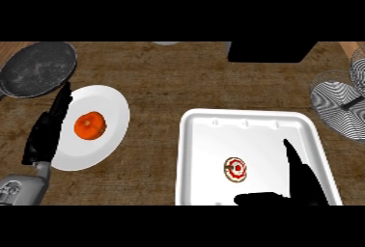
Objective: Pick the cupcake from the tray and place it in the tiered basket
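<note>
Right now the cupcake [236,169] sits on the white tray [214,126], toward its near side, untouched. Beside it, the right hand [299,181] hovers over the tray, fingers straight, thumb stretched toward the cupcake, grasping nothing. Far right, the wire tiered basket [342,103] stands apart. At left, the left hand [47,130] rests released beside the plate [114,103] holding an orange [91,125], dark pan [37,68] beyond.

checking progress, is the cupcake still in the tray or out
In the tray. The cupcake sits on the white tray, with the right hand open beside it.
</note>
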Motion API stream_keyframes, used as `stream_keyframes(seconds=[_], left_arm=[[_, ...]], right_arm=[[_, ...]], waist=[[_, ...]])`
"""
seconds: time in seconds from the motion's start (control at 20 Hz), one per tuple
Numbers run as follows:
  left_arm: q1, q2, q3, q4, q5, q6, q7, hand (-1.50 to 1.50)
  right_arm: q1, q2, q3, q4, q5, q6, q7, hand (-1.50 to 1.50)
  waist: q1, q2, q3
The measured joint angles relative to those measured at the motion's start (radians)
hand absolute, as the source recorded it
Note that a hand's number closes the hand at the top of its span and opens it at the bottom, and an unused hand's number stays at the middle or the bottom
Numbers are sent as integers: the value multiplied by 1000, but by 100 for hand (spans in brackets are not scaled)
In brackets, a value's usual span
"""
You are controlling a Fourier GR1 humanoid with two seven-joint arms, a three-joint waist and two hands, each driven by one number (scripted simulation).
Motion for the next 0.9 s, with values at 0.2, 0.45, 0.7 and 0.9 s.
stream_keyframes(seconds=[0.2,0.45,0.7,0.9], left_arm=[[10,-3,7,-4,2,-4,-1,0],[17,-18,9,4,-9,0,-14,0],[7,-23,5,-17,-19,-1,18,0],[2,-20,14,-19,-15,-12,25,0]], right_arm=[[-17,41,12,33,73,44,-1,-150],[-41,59,22,59,133,75,1,-150],[-56,64,38,88,159,90,4,-150],[-65,65,40,122,149,92,5,-150]], waist=[[-3,-1,0],[-7,0,1],[-7,-1,1],[-7,-1,1]])
